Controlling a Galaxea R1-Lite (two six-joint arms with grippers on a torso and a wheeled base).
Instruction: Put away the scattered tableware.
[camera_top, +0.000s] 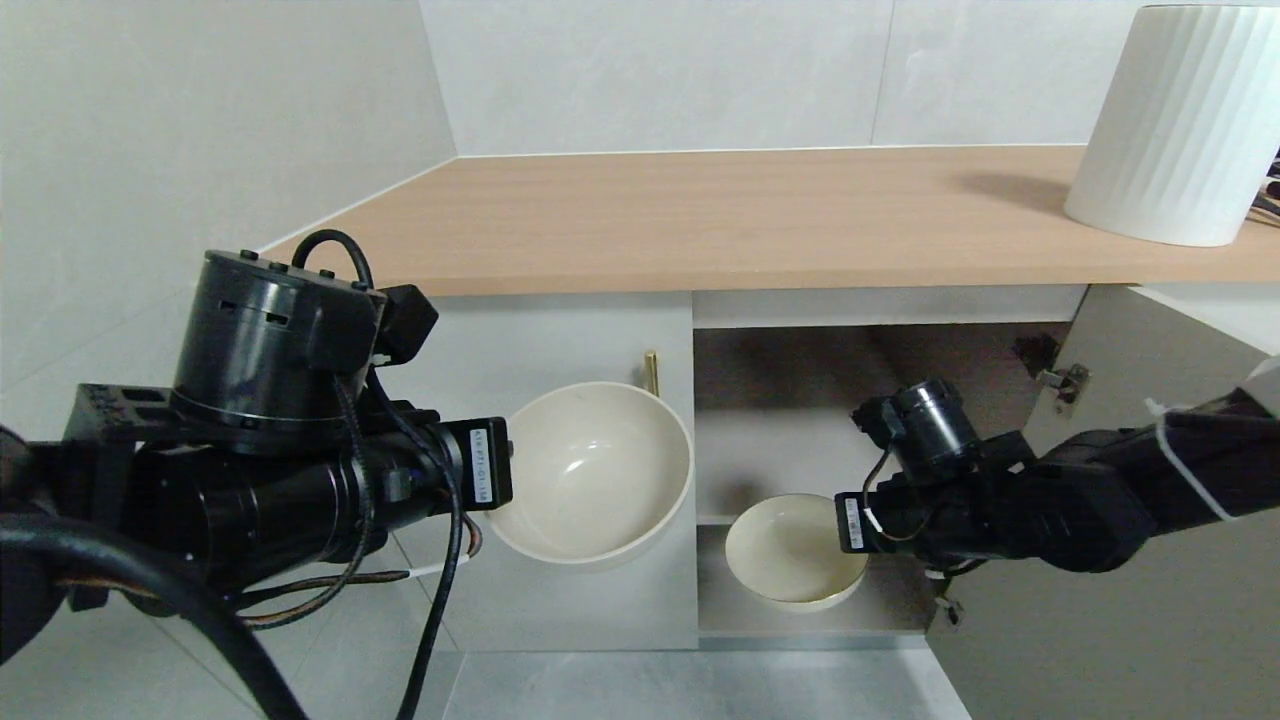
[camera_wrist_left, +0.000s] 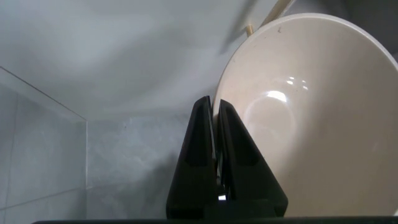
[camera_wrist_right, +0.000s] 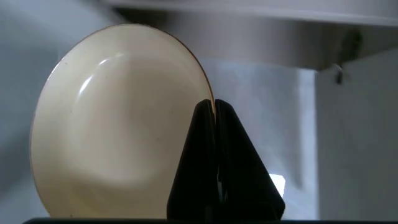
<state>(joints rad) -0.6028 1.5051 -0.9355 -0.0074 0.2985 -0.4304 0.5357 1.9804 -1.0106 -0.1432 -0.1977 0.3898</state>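
Wood counter (camera_top: 760, 215) runs along the tiled wall with a white ribbed container (camera_top: 1180, 120) at its right end, and the cabinet below has its left door (camera_top: 560, 330) closed and its right door (camera_top: 1150, 400) swung open. Left gripper (camera_wrist_left: 214, 118) is pinched tight on the rim of the large bowl (camera_top: 595, 470), holding it tilted in the air just in front of the closed door, near the brass handle (camera_top: 651, 372). Right gripper (camera_wrist_right: 214, 115) is clamped on the rim of the small bowl (camera_top: 790, 550), which hangs low in the air in front of the open compartment, not yet inside.
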